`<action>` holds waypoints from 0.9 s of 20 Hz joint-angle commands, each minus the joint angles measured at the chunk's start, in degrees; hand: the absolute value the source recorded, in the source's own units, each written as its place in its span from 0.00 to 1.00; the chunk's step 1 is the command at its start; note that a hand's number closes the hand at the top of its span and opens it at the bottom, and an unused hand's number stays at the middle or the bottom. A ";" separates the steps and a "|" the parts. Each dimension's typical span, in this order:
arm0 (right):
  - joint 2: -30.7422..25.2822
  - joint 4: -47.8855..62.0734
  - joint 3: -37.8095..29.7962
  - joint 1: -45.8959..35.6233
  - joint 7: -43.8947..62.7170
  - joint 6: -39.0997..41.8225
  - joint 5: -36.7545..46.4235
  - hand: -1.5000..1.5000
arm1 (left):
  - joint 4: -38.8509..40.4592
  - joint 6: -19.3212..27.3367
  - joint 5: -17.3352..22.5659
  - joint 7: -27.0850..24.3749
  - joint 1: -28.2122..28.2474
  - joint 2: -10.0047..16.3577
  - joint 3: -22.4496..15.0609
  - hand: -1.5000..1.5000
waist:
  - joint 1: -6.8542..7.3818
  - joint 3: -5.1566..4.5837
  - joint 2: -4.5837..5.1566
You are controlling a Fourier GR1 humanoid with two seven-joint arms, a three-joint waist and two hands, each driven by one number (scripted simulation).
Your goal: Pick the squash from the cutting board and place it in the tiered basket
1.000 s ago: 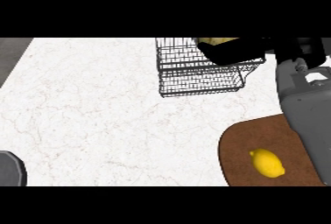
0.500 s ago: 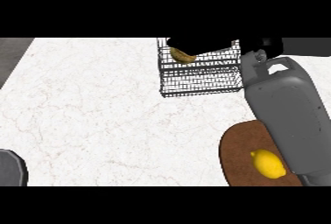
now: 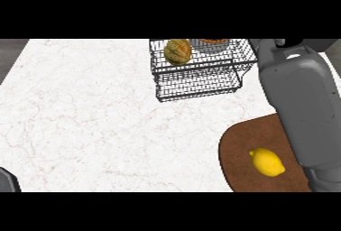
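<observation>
Squash lies in tiered basket; right hand's grasp cannot be told.

Head view. Counter: the left and middle lie open, giving a broad passage from near edge to far edge. Basket: its wire walls stand at the far edge, right of centre. The squash takes up its left end, and a brown thing sits beside it at the view's top. Right forearm: fills the right strip up to just beside the basket and overlaps the right side of the board. Lemon: lies on the board, close to the forearm. A bare strip of counter separates basket and board.
</observation>
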 commanded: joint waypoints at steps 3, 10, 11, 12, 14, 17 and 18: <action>-2.72 1.93 -3.16 2.16 -0.20 -0.46 -0.44 0.00 | -3.89 0.81 -1.98 -6.43 -14.66 -2.05 13.42 0.50 | -3.89 -0.03 -0.89; -7.07 -1.44 -4.15 6.28 -2.54 8.63 -6.74 0.00 | -4.03 2.71 -0.04 -8.71 -11.76 -0.74 12.14 0.50 | -6.82 0.23 -2.35; -7.10 -1.58 -3.98 6.08 -2.78 9.81 -7.56 0.00 | -3.42 2.51 0.19 -8.78 -12.07 -1.00 11.94 0.50 | -6.73 0.10 -2.16; -8.04 -2.45 -4.83 7.08 -3.37 11.27 -9.18 0.00 | -4.01 3.09 0.86 -8.77 -11.60 -0.96 11.98 0.50 | -7.77 0.28 -2.37; -9.86 -3.14 -5.65 8.89 -4.00 13.52 -10.60 0.00 | -3.77 3.55 1.48 -9.73 -10.79 -0.89 11.90 0.50 | -8.68 0.28 -2.68; -11.90 -4.50 -7.38 10.91 -4.85 17.09 -13.98 0.00 | -3.77 4.09 2.87 -10.69 -9.48 -0.67 11.79 0.50 | -10.00 0.35 -3.10; -12.56 -4.74 -7.85 11.53 -5.77 18.22 -14.91 0.00 | -3.55 4.60 2.68 -11.16 -9.38 -0.10 11.65 0.50 | -9.86 0.40 -2.88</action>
